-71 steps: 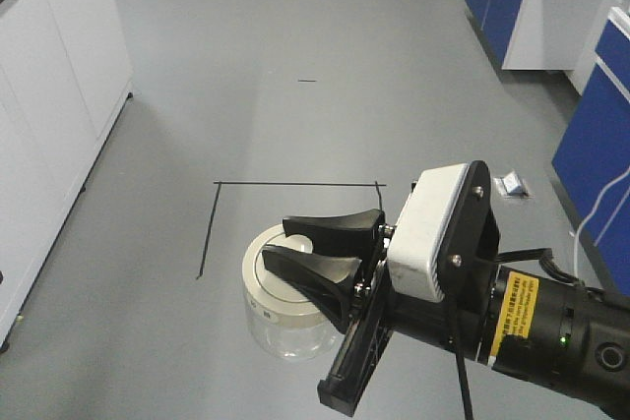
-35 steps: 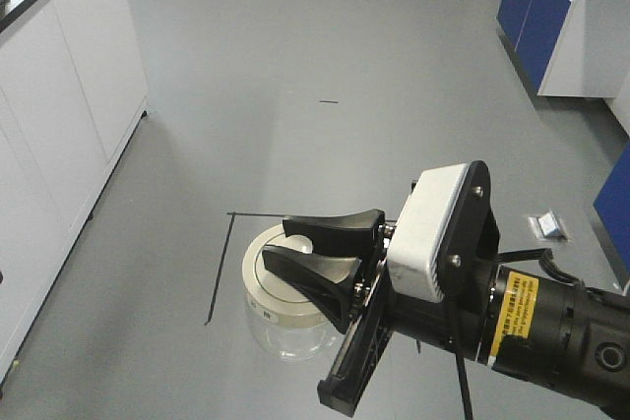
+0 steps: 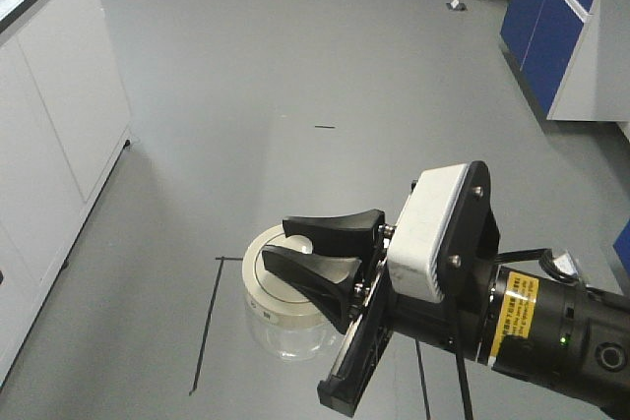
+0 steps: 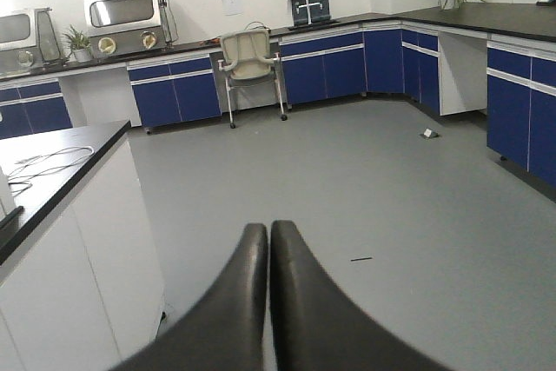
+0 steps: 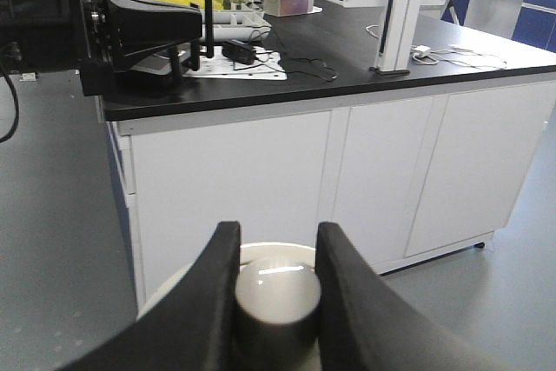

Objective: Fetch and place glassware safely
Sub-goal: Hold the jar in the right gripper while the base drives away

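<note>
Right hand [image 3: 281,241] clamps just the lid knob [image 5: 276,288] of the jar [image 3: 281,330], floor [image 3: 295,66] at 6 o'clock. If the lid slips, the glass likely drops. Left hand [image 4: 268,241] closed, empty.

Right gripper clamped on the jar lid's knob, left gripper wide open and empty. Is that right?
Not quite. The left gripper is shut and empty, not open, as the left wrist view shows. The right gripper is indeed clamped on the lid knob of the jar.
</note>
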`<state>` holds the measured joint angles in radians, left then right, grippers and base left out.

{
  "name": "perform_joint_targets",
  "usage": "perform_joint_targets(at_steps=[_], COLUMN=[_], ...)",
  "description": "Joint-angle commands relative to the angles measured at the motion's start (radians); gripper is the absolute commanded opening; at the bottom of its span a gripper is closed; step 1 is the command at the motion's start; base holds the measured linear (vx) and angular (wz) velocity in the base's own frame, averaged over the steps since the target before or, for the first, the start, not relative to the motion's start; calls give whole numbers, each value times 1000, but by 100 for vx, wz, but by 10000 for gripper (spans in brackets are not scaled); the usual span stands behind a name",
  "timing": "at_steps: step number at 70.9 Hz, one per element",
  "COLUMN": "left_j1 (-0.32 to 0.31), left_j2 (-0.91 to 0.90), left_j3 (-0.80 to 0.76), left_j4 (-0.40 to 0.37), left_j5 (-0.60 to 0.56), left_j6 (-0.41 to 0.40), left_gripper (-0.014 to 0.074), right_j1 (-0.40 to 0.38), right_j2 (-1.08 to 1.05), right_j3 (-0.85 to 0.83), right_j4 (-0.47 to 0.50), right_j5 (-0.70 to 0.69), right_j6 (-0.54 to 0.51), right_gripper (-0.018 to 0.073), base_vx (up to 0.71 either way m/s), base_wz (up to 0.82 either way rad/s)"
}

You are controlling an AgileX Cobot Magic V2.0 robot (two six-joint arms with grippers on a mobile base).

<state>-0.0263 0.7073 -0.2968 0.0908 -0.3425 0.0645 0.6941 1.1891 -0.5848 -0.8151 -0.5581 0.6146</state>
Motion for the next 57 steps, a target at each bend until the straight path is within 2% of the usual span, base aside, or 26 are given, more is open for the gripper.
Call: perform_joint_targets(at_steps=[1,57], left_j1=[0,0], left_j2=[-4,-4], left_j3=[-27,-27], left_j4=[-6,-6], left_j5=[-79,-79], left_j6=[-7,-7], left_gripper=[-7,-7], right_j1=[0,0], right_j2=[-25,-25], right_j3=[-31,-31], right_j4=[32,32], right_j5=[-82,-82], right_j6=[0,0], right_gripper=[-3,-3], base_vx=[35,40], base_wz=[-2,1])
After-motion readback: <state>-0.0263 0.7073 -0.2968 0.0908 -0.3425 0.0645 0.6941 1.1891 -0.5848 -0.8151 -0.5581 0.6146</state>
